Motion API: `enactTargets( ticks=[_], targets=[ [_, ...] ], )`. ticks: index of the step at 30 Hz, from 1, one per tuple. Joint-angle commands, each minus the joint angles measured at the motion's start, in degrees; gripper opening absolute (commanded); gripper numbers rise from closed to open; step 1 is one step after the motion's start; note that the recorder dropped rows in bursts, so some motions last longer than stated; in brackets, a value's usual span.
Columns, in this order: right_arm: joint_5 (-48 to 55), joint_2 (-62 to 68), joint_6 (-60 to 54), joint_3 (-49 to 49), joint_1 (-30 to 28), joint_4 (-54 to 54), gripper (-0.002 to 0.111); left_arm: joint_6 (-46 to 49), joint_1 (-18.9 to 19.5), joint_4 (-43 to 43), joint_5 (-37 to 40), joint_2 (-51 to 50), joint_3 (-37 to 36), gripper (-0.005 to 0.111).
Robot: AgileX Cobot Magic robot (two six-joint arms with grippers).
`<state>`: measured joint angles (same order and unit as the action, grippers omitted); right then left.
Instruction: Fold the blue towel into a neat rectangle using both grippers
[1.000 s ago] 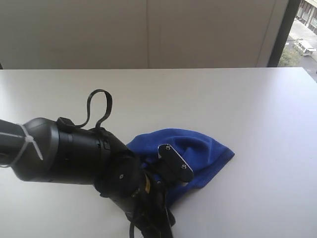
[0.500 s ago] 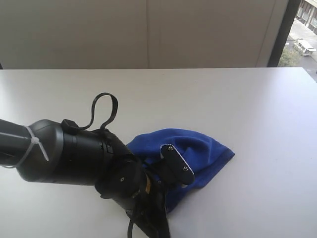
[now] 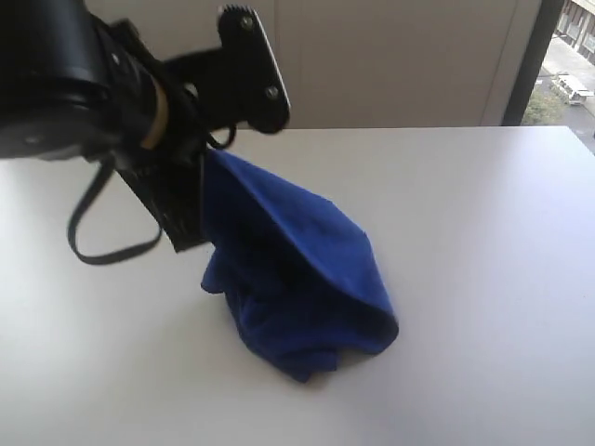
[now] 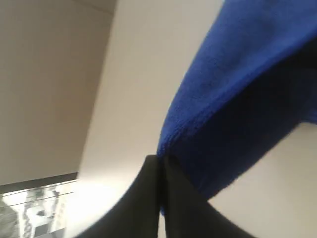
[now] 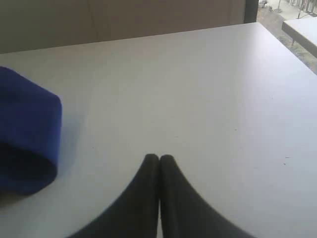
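Jaws of the left gripper (image 4: 161,159) are clenched together, with an edge of the blue towel (image 3: 297,269) nipped between their tips; the wrist camera shows the plush cloth spreading away from that pinch. Jaws of the right gripper (image 5: 159,158) are pressed shut too, tip against tip, with nothing between them and only bare white table (image 5: 208,99) beneath.

In the exterior view the left gripper sits at about 10 o'clock, well above the table and close to the camera, its black body filling that corner. The towel hangs from it as a slanting sheet that runs down toward 5 o'clock. Its lower part is bunched in a loose, rounded heap on the table, a little below the middle of the picture. The cloth is crumpled and uneven, with a deep fold along its lower edge and a small flap sticking out at the heap's 9 o'clock side.

A loose black cable (image 3: 93,243) loops down from the left arm at 9 o'clock, beside the towel but apart from it.

From the right wrist camera a rounded fold of the towel shows off to one side, well apart from the closed tips. The right gripper itself does not appear in the exterior view.

A pale wall (image 3: 400,56) stands behind the table at 12 o'clock, and a window strip (image 3: 569,65) at 2 o'clock.
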<state>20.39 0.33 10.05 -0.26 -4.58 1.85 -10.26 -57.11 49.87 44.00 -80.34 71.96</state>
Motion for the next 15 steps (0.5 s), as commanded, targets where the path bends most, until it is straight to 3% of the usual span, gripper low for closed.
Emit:
enactTargets(
  ticks=[1,7,15],
  targets=[
    [-0.71,-0.33,0.19,0.26,0.18,0.04,0.000,-1.17,-0.17,11.23,5.47,5.11,2.69,0.000],
    [-0.71,-0.33,1.52,0.26,0.18,0.04,0.000,-1.17,-0.17,16.64,9.94,10.55,6.09,0.000],
    [-0.71,-0.33,1.21,0.26,0.18,0.04,0.000,-0.93,-0.17,16.95,13.16,13.68,6.08,0.000]
  ],
)
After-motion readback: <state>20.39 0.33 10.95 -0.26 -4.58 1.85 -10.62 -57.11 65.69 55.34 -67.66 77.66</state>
